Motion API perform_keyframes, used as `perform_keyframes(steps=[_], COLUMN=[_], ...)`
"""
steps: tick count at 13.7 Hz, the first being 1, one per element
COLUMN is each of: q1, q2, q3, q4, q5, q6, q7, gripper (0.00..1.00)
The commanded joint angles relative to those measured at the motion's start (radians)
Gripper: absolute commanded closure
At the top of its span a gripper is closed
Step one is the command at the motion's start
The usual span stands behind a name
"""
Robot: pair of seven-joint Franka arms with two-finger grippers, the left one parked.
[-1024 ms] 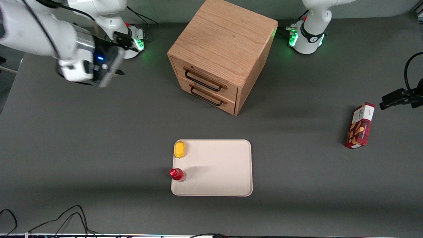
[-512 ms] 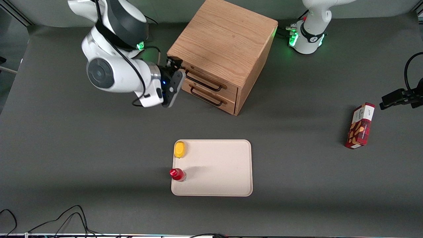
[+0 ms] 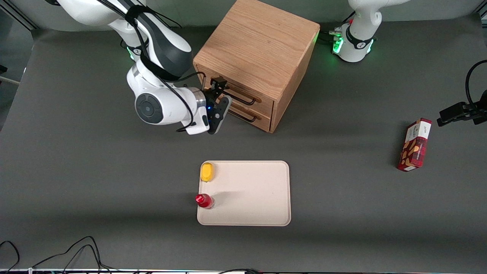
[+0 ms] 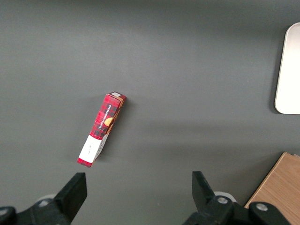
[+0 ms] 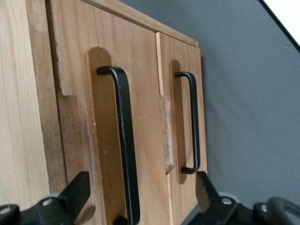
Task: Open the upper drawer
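The light oak cabinet [image 3: 258,45] stands at the back middle of the table, both drawers shut. The upper drawer [image 3: 263,104] has a long black bar handle [image 3: 243,99]; the identical lower drawer [image 3: 262,121] sits under it. My right gripper [image 3: 220,90] is right in front of the upper drawer, at the end of its handle nearer the working arm. In the right wrist view both drawer [image 5: 140,93] fronts show side by side. The gripper [image 5: 140,197] is open, its fingers [image 5: 77,192] straddling the upper handle [image 5: 125,140] without closing on it. The lower handle [image 5: 192,122] is beside it.
A beige tray [image 3: 266,213] lies nearer the front camera than the cabinet, with a yellow object [image 3: 207,172] and a red-capped bottle [image 3: 204,200] on its edge. A red box [image 3: 414,145] lies toward the parked arm's end and shows in the left wrist view [image 4: 103,126].
My right arm has swung in from the working arm's end of the table to the cabinet front. The gripper now sits at the upper drawer's handle. The drawers have not moved.
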Motion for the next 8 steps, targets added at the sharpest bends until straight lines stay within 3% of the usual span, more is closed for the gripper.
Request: perform_keyframes(steps=[1, 8], q1=[0.009, 0.004], q2=[-0.004, 0.022], q3=[0.024, 0.026], q4=[-0.045, -0.066], q5=[0.004, -0.024], q6=[0.059, 0.113], q7=[0.020, 0.020], gripper=[0.00, 0.00])
